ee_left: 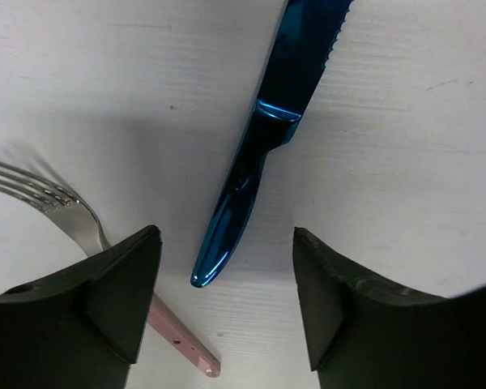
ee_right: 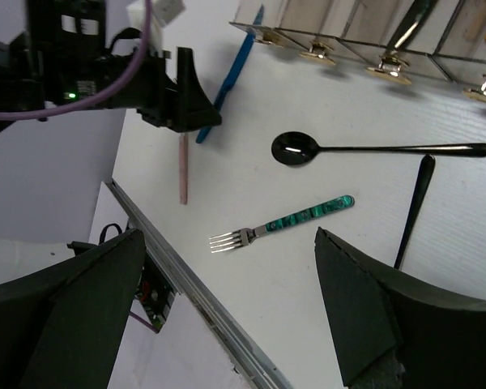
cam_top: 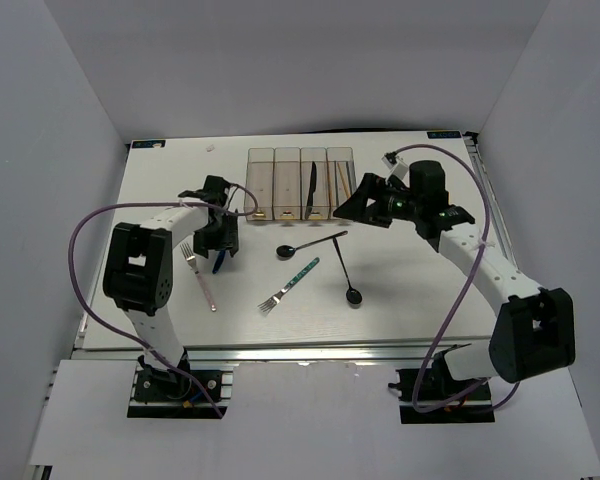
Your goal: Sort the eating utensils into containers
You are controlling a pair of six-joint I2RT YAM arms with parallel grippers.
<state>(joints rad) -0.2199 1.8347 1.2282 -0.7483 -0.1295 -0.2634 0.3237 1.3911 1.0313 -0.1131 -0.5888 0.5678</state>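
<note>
My left gripper (cam_top: 220,245) is open and hovers just above the handle end of the blue knife (ee_left: 259,146), which lies between its fingers (ee_left: 121,284). The pink-handled fork (cam_top: 200,275) lies just left of it, its handle (ee_left: 178,340) passing under the left finger. My right gripper (cam_top: 346,210) is open and empty, held above the table in front of the containers (cam_top: 300,160). Below it lie the teal-handled fork (ee_right: 283,220) and two black spoons (ee_right: 373,149), (cam_top: 345,275). A black knife (cam_top: 309,185) and an orange chopstick (cam_top: 340,180) are in the bins.
The four clear bins stand at the back centre of the white table (cam_top: 410,300). White walls enclose the table on three sides. The table's metal front rail (ee_right: 186,284) runs close to the teal fork's tines.
</note>
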